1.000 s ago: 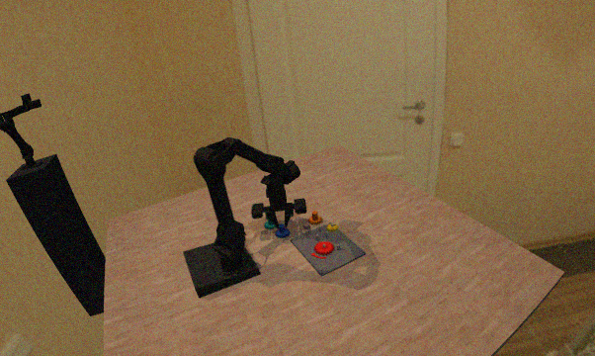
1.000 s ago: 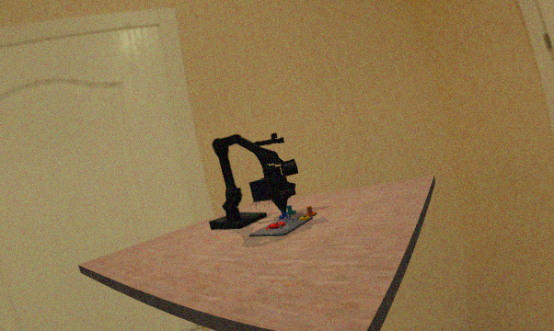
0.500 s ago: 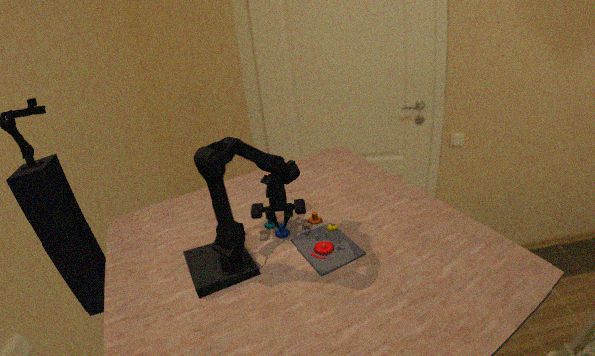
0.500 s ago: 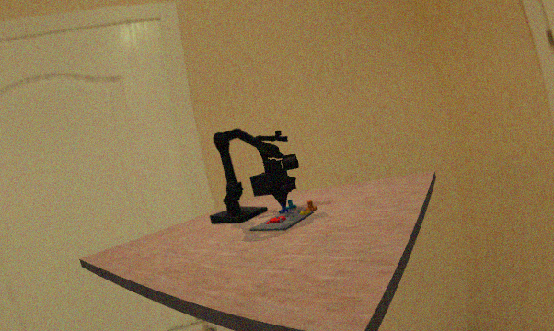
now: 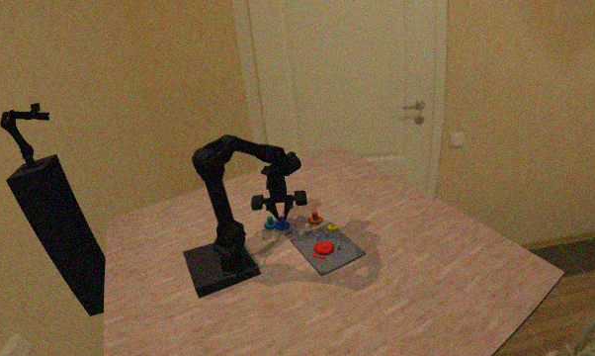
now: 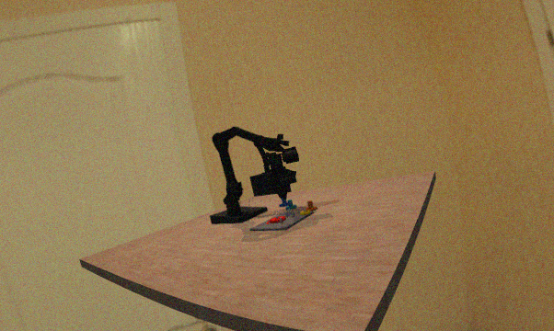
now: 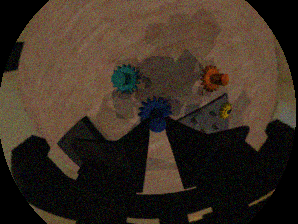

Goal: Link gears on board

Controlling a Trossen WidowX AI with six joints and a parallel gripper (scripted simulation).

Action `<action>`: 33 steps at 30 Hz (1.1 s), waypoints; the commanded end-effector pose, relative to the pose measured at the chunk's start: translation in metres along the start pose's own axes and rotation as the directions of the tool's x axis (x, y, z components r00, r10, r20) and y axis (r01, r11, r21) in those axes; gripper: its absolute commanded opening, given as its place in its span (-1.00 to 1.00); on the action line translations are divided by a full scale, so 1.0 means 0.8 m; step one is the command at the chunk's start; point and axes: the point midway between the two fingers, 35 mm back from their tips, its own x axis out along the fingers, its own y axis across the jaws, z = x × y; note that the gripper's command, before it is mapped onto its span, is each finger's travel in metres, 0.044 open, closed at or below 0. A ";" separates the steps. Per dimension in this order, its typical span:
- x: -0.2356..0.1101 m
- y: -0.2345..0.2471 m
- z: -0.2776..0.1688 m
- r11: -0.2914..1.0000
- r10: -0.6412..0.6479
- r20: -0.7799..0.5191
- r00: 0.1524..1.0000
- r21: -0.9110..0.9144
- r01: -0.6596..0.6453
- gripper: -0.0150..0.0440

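Observation:
My gripper [image 5: 282, 220] [image 6: 283, 199] [image 7: 156, 120] is shut on the knob of the blue gear [image 5: 283, 226] [image 7: 154, 107] and holds it a little above the table, left of the board in the top view. A teal gear [image 5: 270, 223] [image 6: 291, 207] [image 7: 125, 79] and an orange gear [image 5: 315, 219] [image 6: 310, 206] [image 7: 214, 79] stand knob-up on the table. The grey board [image 5: 323, 267] [image 6: 262, 227] [image 7: 220, 102] bears the red gear [image 5: 323, 249] [image 6: 277, 220], the yellow gear [image 5: 332, 227] [image 6: 306, 212] [image 7: 226, 110] and several bare pegs. The yellow gear's stripe is too small to make out.
A red arrow [image 5: 318, 256] lies beside the red gear. The arm's black base [image 5: 211, 277] [image 6: 222, 219] stands left of the board. The teal gear is close beside the held blue gear in the top view. The orange gear stands just behind the board.

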 end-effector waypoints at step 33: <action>-0.102 -0.004 0.002 1.000 -0.006 0.009 1.000 -0.005 0.006 -0.49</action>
